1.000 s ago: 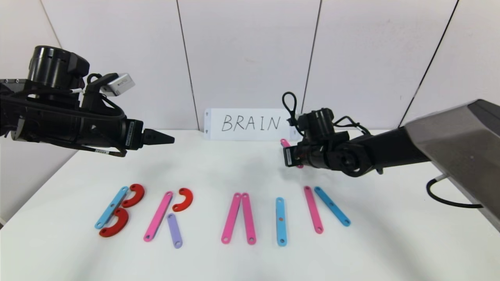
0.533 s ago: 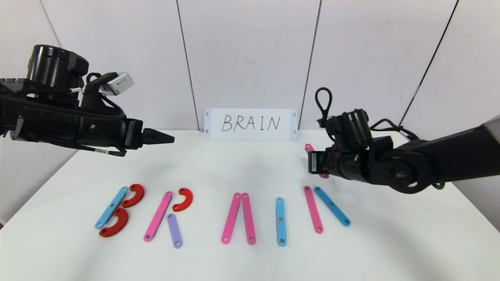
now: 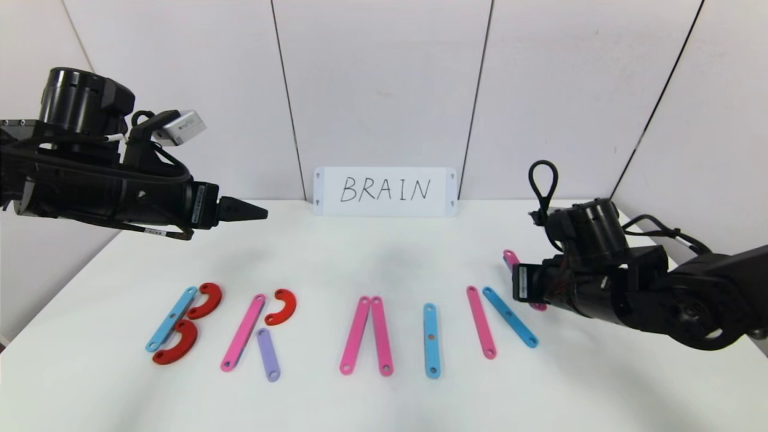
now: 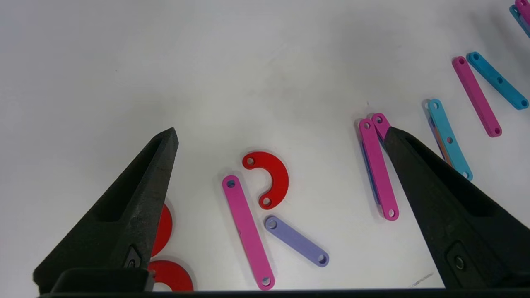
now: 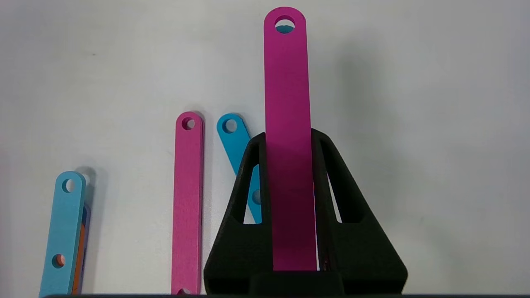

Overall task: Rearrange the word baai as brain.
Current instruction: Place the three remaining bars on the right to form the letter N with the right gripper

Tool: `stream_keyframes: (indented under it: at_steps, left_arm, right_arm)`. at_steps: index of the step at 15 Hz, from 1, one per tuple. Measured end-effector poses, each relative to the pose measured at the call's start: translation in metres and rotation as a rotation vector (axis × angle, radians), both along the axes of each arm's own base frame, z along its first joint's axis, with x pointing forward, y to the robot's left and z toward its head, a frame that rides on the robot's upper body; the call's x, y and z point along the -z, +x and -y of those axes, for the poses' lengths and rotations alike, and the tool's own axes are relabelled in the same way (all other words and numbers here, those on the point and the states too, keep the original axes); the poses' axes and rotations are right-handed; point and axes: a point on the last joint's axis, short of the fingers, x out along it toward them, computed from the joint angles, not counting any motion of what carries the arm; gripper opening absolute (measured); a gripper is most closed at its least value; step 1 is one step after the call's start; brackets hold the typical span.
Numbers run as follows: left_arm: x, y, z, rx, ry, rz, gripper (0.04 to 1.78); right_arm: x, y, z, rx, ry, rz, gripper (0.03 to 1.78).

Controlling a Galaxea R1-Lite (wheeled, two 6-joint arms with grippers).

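While the letters lie in a row along the near half of the table (image 3: 384, 258), we see from the head view that the N at the right end lacks its last stroke. Its pink strip (image 3: 481, 322) and blue diagonal (image 3: 510, 317) are down, both running near to far, the blue one slanting toward the near right. The right gripper (image 3: 521, 281) hangs just right of them, clenched on a pink stroke (image 3: 510, 259), we judge so as to set it down as the N's right leg. That stroke's free end points far and slightly left, its long axis running near to far, close to that of the strips already laid. The left gripper (image 3: 252, 212) waits high over the far left of the table, released and holding nothing. A card (image 3: 385, 191) reading BRAIN stands at the far edge as the model.

From the left wrist view, we see the left gripper's (image 4: 281, 136) jaws spread wide above the R, made of a pink leg (image 4: 247, 231), red curve (image 4: 271, 179) and purple strip (image 4: 296, 241).

From the right wrist view, the right gripper (image 5: 290, 136) pinches the pink stroke (image 5: 286, 82) by its long side edges near its middle, about half its length jutting past the tips. It sits above the table beside the blue diagonal (image 5: 234, 134), nearly parallel to the pink strip (image 5: 188, 198).
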Motion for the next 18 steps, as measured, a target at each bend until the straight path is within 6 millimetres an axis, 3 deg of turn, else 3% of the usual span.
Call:
stream_keyframes:
  at_steps: [8,18]
  left_arm:
    - [-0.001,-0.001,0.0,0.001,0.0,0.003,1.74]
    - [-0.001,-0.001,0.0,0.0,0.0,0.005,1.74]
  right_arm:
    - [0.02,-0.014,0.008,0.012,-0.018,-0.046,0.3]
    - [0.038,-0.016,0.009,0.038,-0.013,-0.056,0.3]
